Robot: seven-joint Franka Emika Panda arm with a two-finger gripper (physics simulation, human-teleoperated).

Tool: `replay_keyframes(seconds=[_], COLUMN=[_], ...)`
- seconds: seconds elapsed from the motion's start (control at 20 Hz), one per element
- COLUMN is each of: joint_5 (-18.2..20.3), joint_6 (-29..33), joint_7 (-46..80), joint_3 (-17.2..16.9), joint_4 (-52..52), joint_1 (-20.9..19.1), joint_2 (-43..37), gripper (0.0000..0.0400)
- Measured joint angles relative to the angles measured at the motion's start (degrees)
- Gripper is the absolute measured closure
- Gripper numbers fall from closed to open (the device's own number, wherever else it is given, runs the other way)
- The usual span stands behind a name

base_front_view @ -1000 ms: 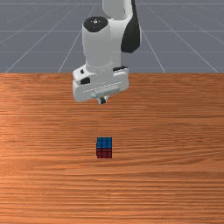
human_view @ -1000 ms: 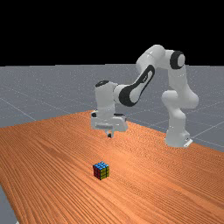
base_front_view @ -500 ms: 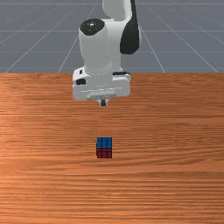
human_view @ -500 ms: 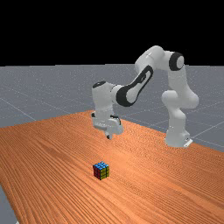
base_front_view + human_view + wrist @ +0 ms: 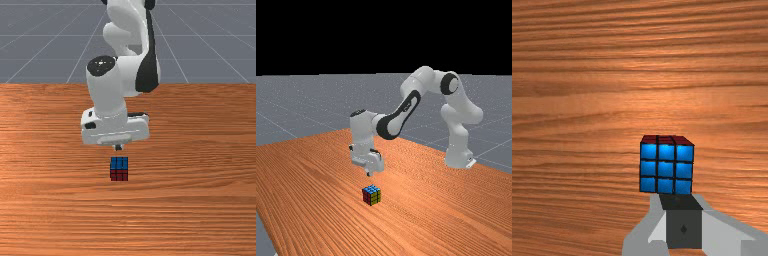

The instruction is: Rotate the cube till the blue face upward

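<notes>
The cube point(image 5: 119, 169) sits on the wooden table point(image 5: 200, 200) with its blue face up, a red side toward the front view's camera and a yellow one visible in the far view; the gripper point(image 5: 118, 147) hangs near, apparently a little above it, its fingers point(image 5: 683, 229) closed together

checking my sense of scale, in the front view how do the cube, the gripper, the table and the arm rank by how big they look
1. Wooden table
2. White-and-grey Panda arm
3. Two-finger gripper
4. Blue-and-red puzzle cube
</notes>
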Motion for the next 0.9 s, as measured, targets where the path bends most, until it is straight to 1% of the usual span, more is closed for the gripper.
replay_keyframes(seconds=[0.15, 0.35, 0.6, 0.75, 0.8, 0.9], joint_5=[0.3, 0.1, 0.6, 0.7, 0.5, 0.2], joint_6=[0.2, 0.5, 1.5, 1.8, 1.9, 2.0], joint_7=[0.3, 0.7, 0.6, 1.2, 1.9, 3.5], joint_3=[0.5, 1.1, 1.3, 1.1, 0.9, 0.8], joint_4=[0.4, 0.6, 2.5, 3.7, 3.7, 3.5], joint_1=[0.2, 1.3, 0.8, 0.8, 1.2, 2.2], joint_2=[2.7, 3.9, 7.4, 7.9, 7.9, 7.8], gripper=[0.0400, 0.0400, 0.0400, 0.0400, 0.0399, 0.0380])
